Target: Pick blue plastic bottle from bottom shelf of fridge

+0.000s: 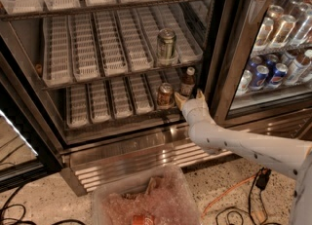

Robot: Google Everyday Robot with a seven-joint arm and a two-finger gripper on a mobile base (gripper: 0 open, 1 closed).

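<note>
The blue plastic bottle (188,82), dark-bodied with a white cap and pale label, stands at the right end of the bottom shelf (112,100) of the fridge (122,141). A copper-brown can (165,95) stands just left of it. My gripper (189,96) on the white arm is at the shelf's front edge, just below the bottle. Its fingers are spread, one by the can and one to the bottle's right, and hold nothing.
A taller green-silver can (166,46) stands on the shelf above. The black door frame (229,58) is close on the right, beyond it a glass compartment with blue cans (268,73). A clear plastic bin (146,199) and cables (234,195) lie on the floor.
</note>
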